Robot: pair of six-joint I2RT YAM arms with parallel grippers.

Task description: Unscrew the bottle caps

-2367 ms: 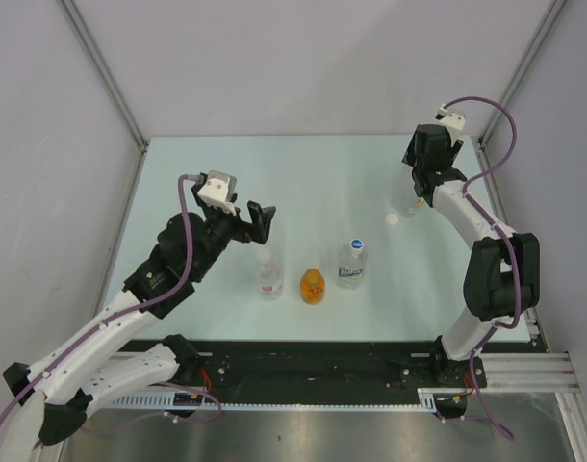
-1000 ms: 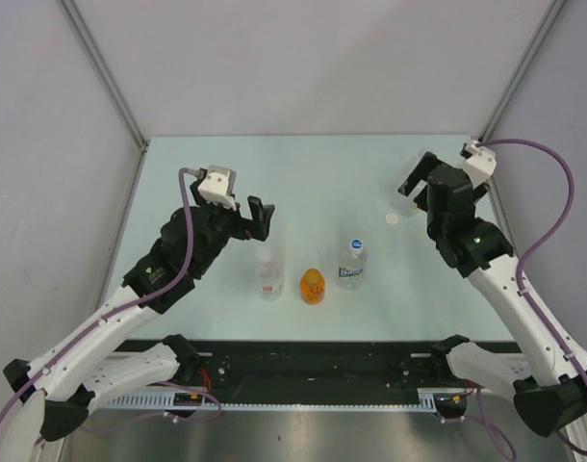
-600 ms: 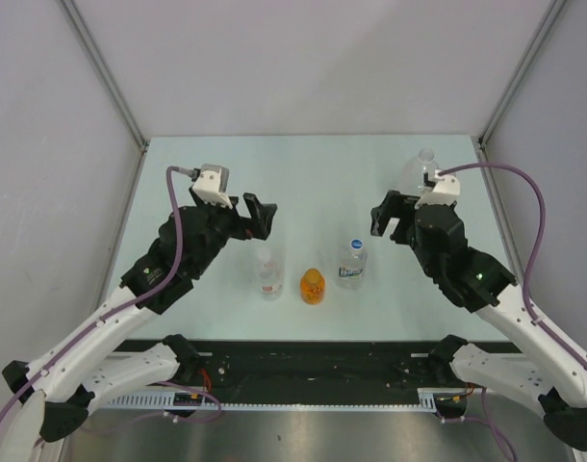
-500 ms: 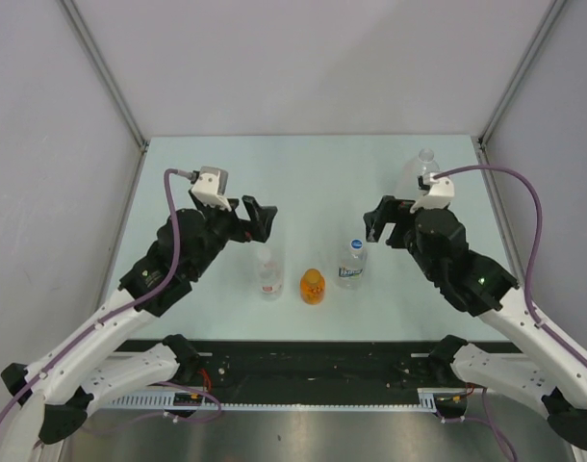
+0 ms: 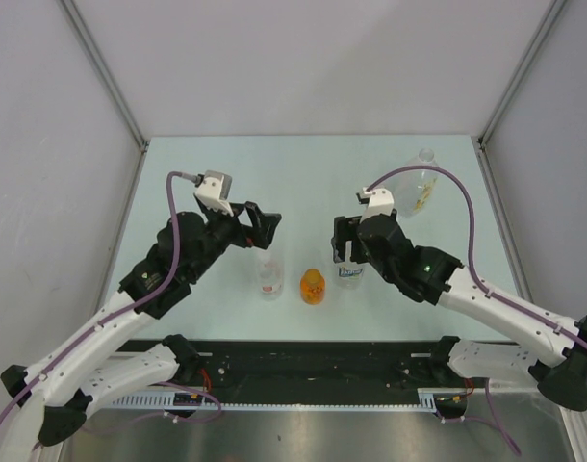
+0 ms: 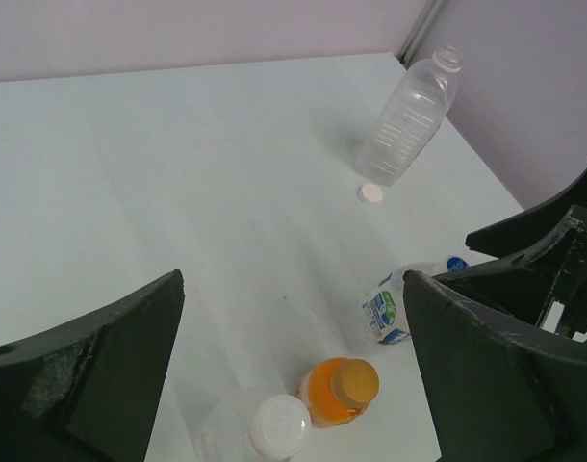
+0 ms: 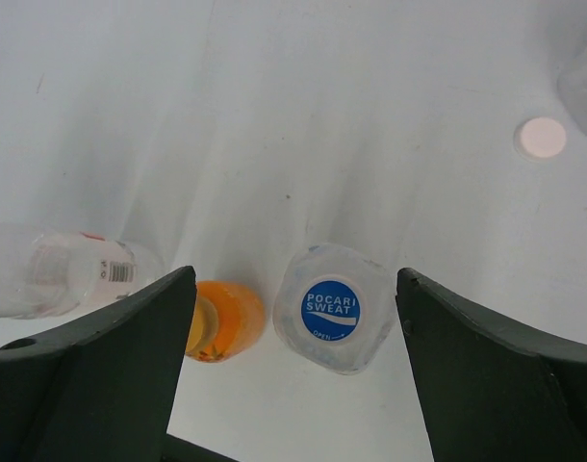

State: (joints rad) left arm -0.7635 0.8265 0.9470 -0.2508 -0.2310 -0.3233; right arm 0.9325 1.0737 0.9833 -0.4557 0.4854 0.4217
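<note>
Three capped bottles stand in a row. The small red-labelled bottle (image 5: 268, 278) has a white cap (image 6: 280, 425). The small orange bottle (image 5: 313, 286) has an orange-brown cap (image 6: 355, 382). The blue-labelled bottle (image 5: 350, 271) has a blue cap (image 7: 330, 309). My right gripper (image 5: 344, 241) is open, right above the blue cap, its fingers either side (image 7: 293, 356). My left gripper (image 5: 263, 229) is open and empty, above and behind the red-labelled bottle (image 6: 293, 371). The large clear bottle (image 5: 419, 183) stands uncapped at the far right. Its white cap (image 6: 370, 193) lies on the table beside it.
The pale green table (image 5: 207, 173) is walled on the left, back and right. A black rail (image 5: 303, 361) runs along the near edge. The loose white cap also shows in the right wrist view (image 7: 541, 138), beyond the blue-labelled bottle.
My right arm has swung from the large bottle at the far right down and left to hover over the blue-labelled bottle. My left gripper barely moved.
</note>
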